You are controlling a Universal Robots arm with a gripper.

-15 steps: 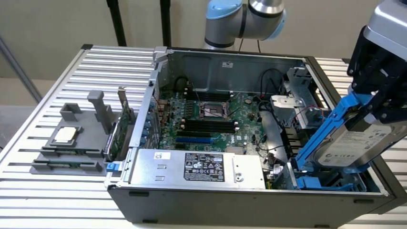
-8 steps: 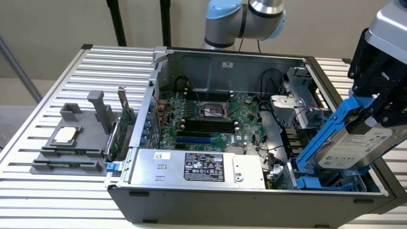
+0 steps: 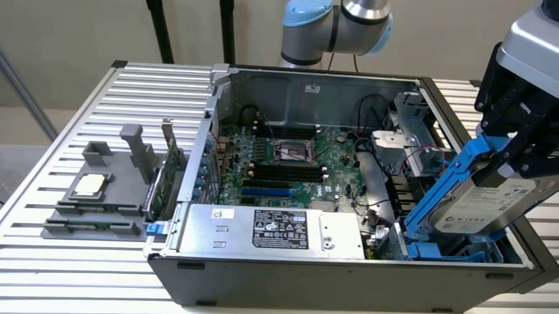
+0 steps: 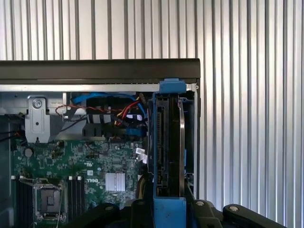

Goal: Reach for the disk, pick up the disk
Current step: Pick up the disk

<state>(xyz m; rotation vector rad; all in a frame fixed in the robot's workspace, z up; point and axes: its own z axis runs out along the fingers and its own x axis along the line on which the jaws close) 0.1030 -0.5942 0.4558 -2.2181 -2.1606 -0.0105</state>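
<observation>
- Disk (image 3: 487,204) in blue carrier rails, tilted on edge at the exterior view's right; lower end inside open computer case (image 3: 349,271)
- hand (image 3: 522,163) clamped on the disk's upper end
- case on slatted tabletop (image 3: 52,150); silver power-supply box (image 3: 271,229) well apart from disk

The disk (image 3: 511,190) in my matt black gripper (image 3: 517,160) is dull silver-grey metal with a white printed label (image 3: 476,212), edged by smooth blue plastic rails (image 3: 446,183). The computer case (image 3: 349,278) is dark matt metal outside, bare grey metal inside; around the case, the table (image 3: 61,275) is ribbed, shiny bare metal.
</observation>
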